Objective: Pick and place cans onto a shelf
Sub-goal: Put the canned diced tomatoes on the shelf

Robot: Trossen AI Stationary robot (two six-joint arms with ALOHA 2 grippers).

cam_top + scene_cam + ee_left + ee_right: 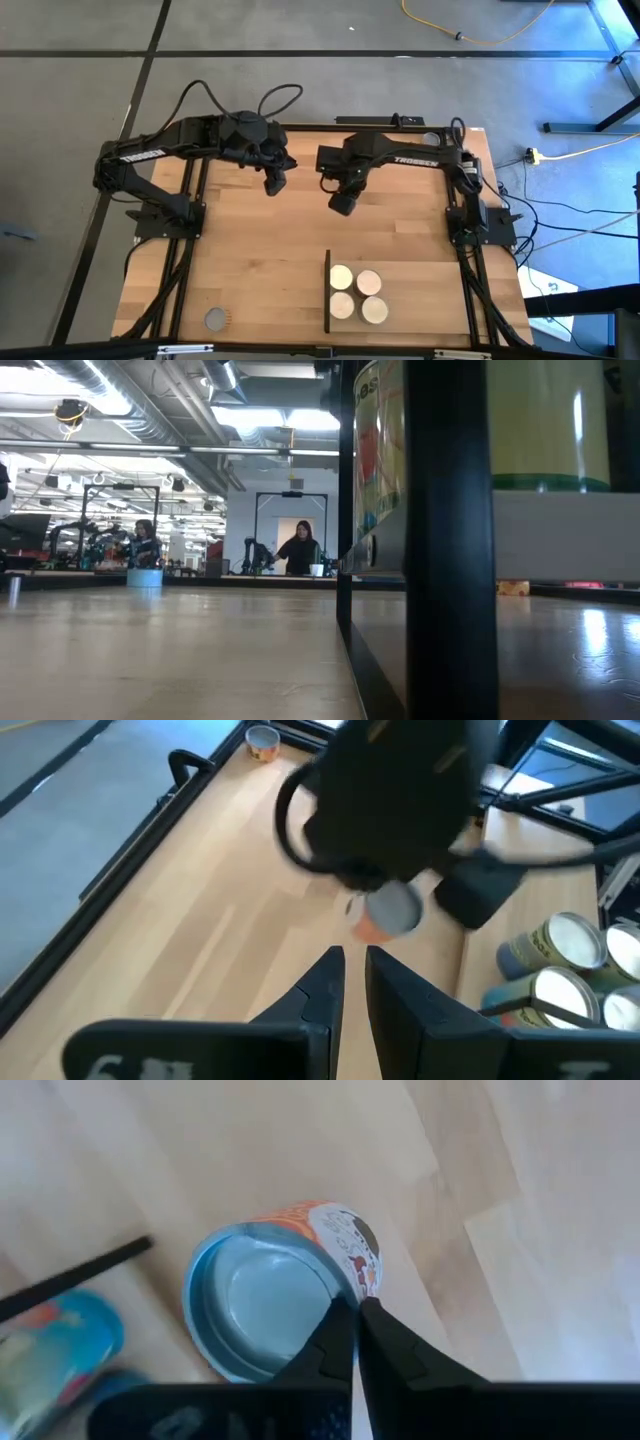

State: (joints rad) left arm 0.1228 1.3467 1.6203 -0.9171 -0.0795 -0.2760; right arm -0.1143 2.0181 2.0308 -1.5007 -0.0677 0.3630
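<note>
Pinching the rim of an orange-labelled can [270, 1305] with the right gripper [352, 1330], jaws clamped tight on the tin's thin wall, one finger inside the grey metal top and one outside. Hanging with it over the table [250, 260], well apart from the shelf [328, 290] and off the far end of its black upright edge. Showing clearly that this can is lifted off the wood.

Waiting with the left gripper [275, 185] farther from the shelf than the right one and just beside it, fingers [325, 985] drawn nearly together with only a thin slit between, holding nothing.

Sitting on the shelf in a tight square, four pale-topped cans [357, 294], two of them close against the black edge.

Lying alone at the table's corner, well apart from the shelf on the side of its black edge, a grey-topped can [215, 320].
</note>
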